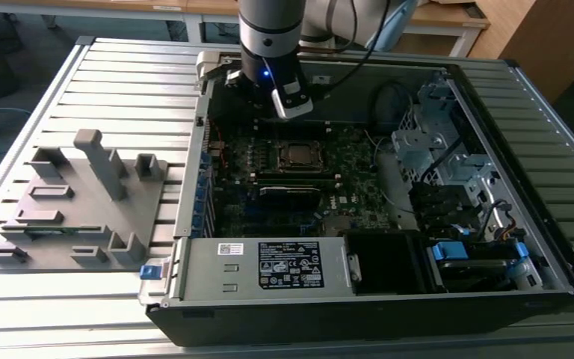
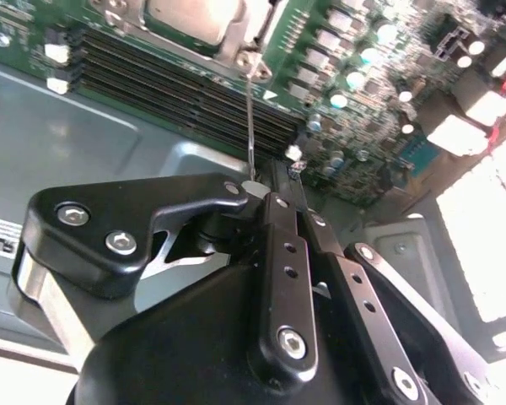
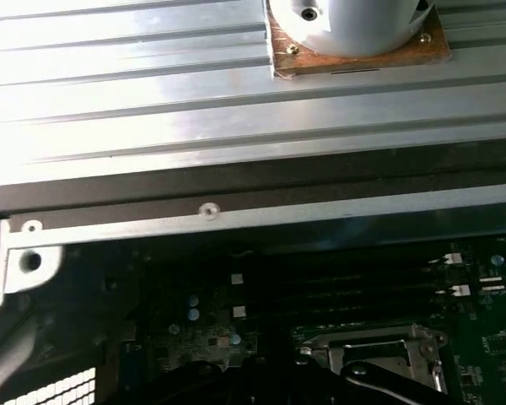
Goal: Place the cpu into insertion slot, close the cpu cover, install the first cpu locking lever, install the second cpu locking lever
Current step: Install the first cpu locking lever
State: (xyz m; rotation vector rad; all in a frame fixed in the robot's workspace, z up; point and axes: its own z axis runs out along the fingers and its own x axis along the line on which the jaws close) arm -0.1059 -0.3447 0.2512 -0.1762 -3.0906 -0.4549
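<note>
The cpu [image 2: 194,15] shows its silver top in the insertion slot [image 1: 300,155] on the green board. Around it the cpu cover [image 2: 236,46] lies flat as a metal frame. From the frame's corner a thin wire locking lever [image 2: 250,118] rises straight to my gripper [image 2: 274,190]. The black fingers [image 2: 285,253] are shut together, and the lever's end meets their tip; I cannot tell whether it is clamped. In the exterior view my gripper [image 1: 289,112] hangs over the board just behind the slot. The first wrist view shows the cover [image 3: 375,348] close below.
The open computer case [image 1: 526,247] lies on a slatted metal table [image 1: 117,67]. Black memory sockets [image 2: 177,84] run beside the slot. A power supply [image 1: 287,263] sits at the case front, drive cages [image 1: 436,142] on the exterior view's right, and a grey fixture [image 1: 78,202] on its left.
</note>
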